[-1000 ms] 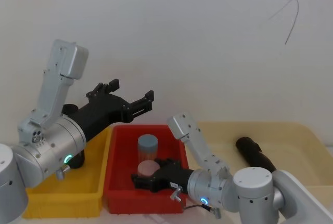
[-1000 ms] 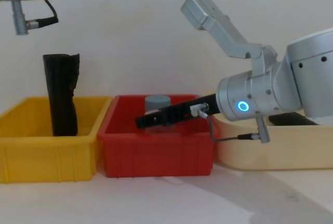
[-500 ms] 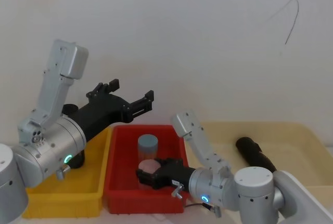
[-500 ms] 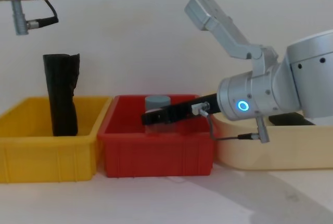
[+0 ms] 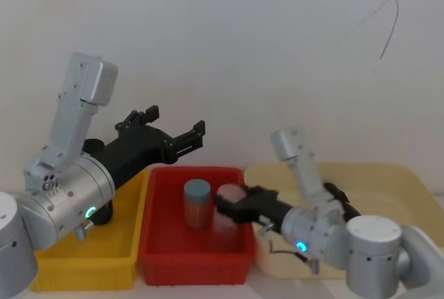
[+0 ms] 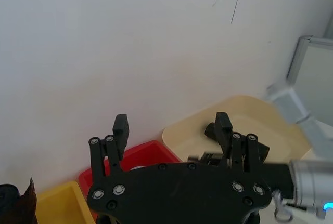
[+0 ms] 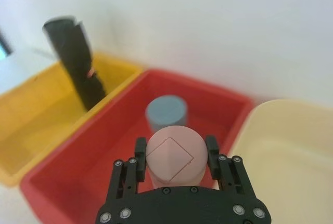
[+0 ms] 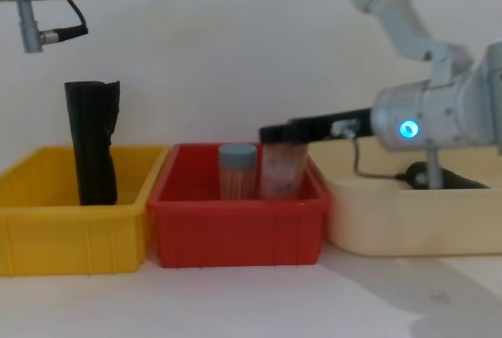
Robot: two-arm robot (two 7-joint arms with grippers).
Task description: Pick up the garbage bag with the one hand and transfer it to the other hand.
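The right gripper [image 5: 225, 205], on the arm with the blue ring light, was stretched out level above the red bin [image 8: 235, 236]. Its jaws were closed on a jar with a pink lid [image 7: 174, 156], one jaw on each side of the jar, at the lid. In the chest view the jar [image 8: 282, 169] hung straight down from the jaws, with its lower part behind the bin's front wall; I could not tell if the bottom touched the bin floor. A second jar with a blue-grey lid [image 8: 238, 169] stood upright in the same bin, just beyond the tips of the jaws in the right wrist view, near the held jar but apart from it.

The left gripper [image 5: 175, 120], on the arm with the green ring light, was held high, and its jaws stood wide open with nothing between them. In the left wrist view the far edge of the red bin and a beige tray [image 6: 244, 115] lay beyond and below these jaws, and a black roll [image 6: 212, 129] lay in the tray.

The garbage bag [image 8: 92, 142] stood almost upright in the yellow bin [image 8: 70, 236], leaning a little. It was well apart from both pairs of jaws, far below the left ones and to the side of the right ones. A small orange-red patch showed on its side in the right wrist view.
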